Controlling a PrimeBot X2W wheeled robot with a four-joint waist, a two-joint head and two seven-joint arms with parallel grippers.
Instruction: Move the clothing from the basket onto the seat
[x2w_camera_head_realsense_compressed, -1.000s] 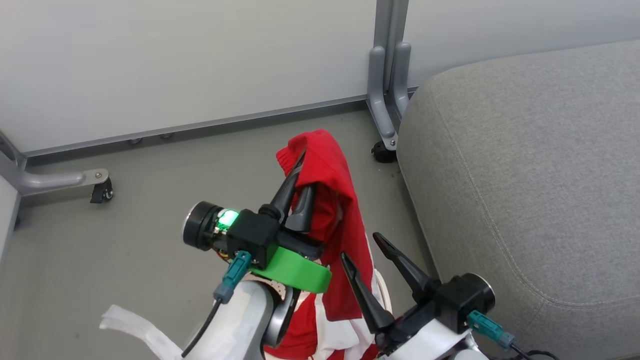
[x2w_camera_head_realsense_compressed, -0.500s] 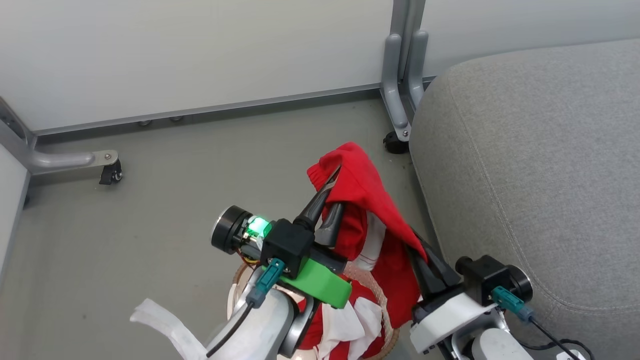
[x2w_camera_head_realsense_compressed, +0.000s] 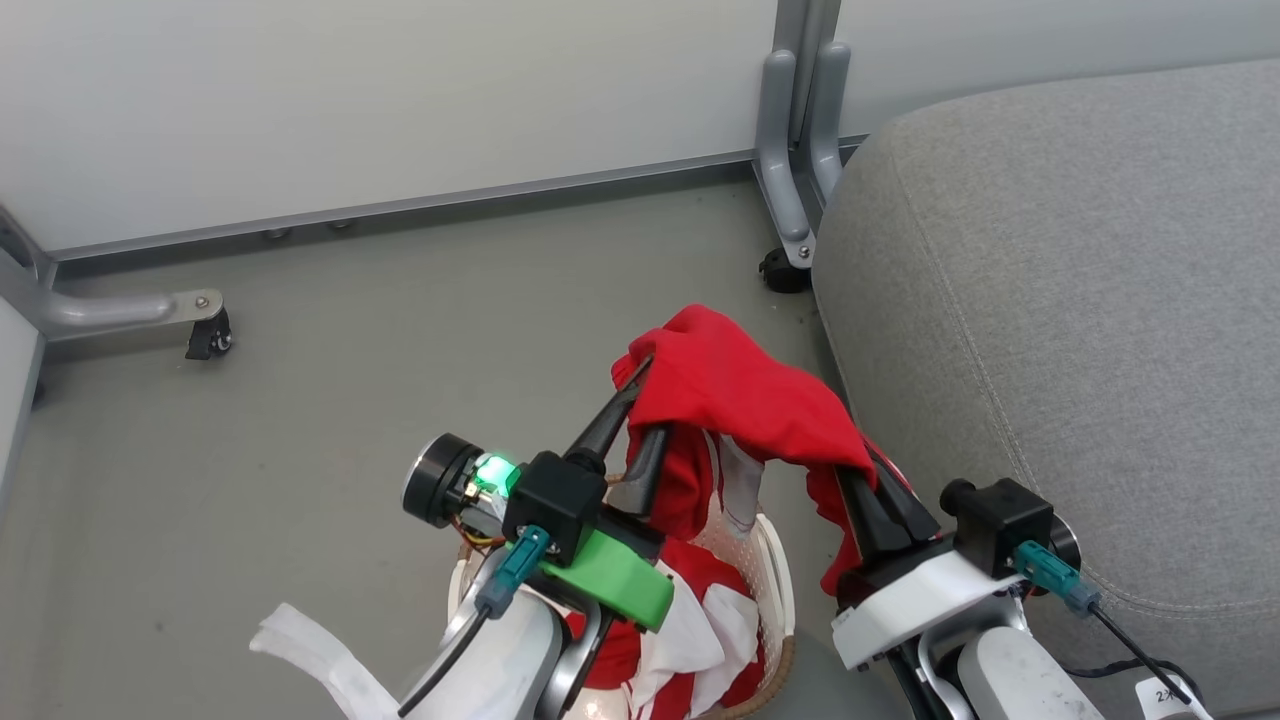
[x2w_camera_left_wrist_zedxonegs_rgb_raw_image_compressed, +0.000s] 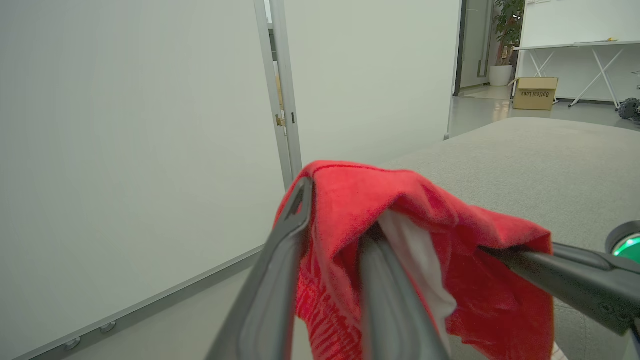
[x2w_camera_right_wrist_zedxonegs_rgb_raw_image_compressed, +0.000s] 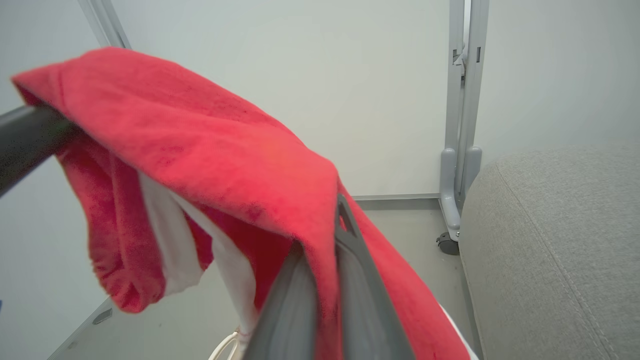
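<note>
My right gripper (x2w_camera_head_realsense_compressed: 865, 480), spread a second ago, now pinches the red garment (x2w_camera_head_realsense_compressed: 740, 390) as my left gripper (x2w_camera_head_realsense_compressed: 645, 410) opens, ready for the seat (x2w_camera_head_realsense_compressed: 1050, 300) rightward.

The distant cardboard box (x2w_camera_left_wrist_zedxonegs_rgb_raw_image_compressed: 535, 93) bears the words "Optical Lens".

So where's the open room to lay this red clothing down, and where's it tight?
The grey seat is bare across its visible top, rightward from the corner by the partition foot. The floor between wall and basket is bare too. Crowded over the basket: left hand and right hand, with the red clothing stretched between them.
</note>
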